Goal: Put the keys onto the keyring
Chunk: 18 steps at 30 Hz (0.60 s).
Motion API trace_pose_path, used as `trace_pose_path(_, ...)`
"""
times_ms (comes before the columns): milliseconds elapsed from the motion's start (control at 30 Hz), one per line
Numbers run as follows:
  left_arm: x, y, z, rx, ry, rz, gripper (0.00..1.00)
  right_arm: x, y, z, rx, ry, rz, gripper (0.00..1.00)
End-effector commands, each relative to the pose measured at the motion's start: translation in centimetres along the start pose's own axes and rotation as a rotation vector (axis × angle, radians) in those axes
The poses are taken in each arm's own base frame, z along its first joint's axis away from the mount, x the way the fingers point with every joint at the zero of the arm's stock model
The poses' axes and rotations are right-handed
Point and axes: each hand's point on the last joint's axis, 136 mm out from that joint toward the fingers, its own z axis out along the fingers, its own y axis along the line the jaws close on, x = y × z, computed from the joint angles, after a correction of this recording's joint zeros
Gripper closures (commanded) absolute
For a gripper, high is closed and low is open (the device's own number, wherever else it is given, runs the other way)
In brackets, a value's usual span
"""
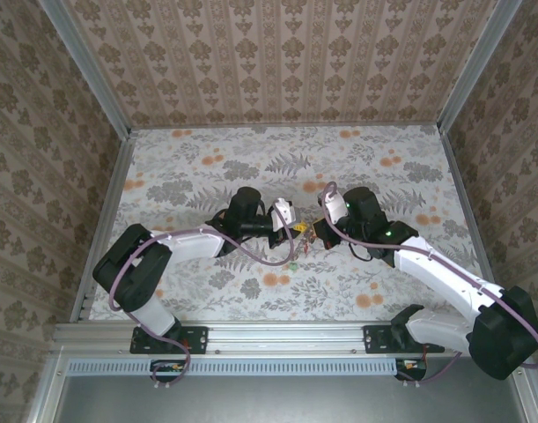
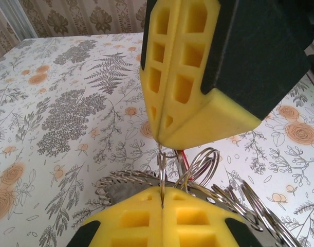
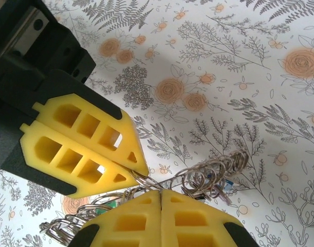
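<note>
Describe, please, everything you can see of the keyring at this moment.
The keyring is thin silvery wire, its rim fringed with many small metal loops bunched like coils. It is over the middle of the floral table, held between both arms: the left gripper and the right gripper each pinch a strand, jaws shut, tips almost touching. It hangs in the air, clear of the surface.

Two hands, left hand (image 2: 162, 203) and right hand (image 3: 161, 199); one keyring (image 2: 127, 177); silvery rings (image 3: 226, 163) too crowded to count.
</note>
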Motion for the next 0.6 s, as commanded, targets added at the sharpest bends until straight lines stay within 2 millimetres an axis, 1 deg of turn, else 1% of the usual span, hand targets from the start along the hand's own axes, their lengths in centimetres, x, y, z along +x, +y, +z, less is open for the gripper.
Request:
trace_pose_path(0,-1.1,0.3,-0.4,-0.028,-0.038,0.014,1.00,0.2,-1.3,0.1,0.047,0.000,0.059,1.00)
trace_pose_path(233,-0.9,0.0,-0.2,-0.019,-0.029,0.017,1.00,0.2,-0.7,0.6,0.001,-0.003,0.092,1.00)
trace_pose_path(300,-0.8,-0.1,0.0,-0.013,-0.019,0.020,1.00,-0.2,-0.4,0.6,-0.016,-0.015,0.085,1.00)
trace_pose_path(433,-0.6,-0.1,0.1,-0.012,-0.008,0.020,1.00,-1.7,0.8,-0.1,-0.080,-0.073,0.052,1.00)
trace_pose_path(533,-0.6,-0.1,0.2,-0.011,-0.003,0.019,0.89,-2.2,1.6,-0.4,-0.117,-0.082,0.028,1.00)
trace_pose_path(567,-0.6,0.0,0.2,-0.010,-0.003,0.018,0.88,-2.3,1.7,-0.4,-0.124,-0.079,0.021,1.00)
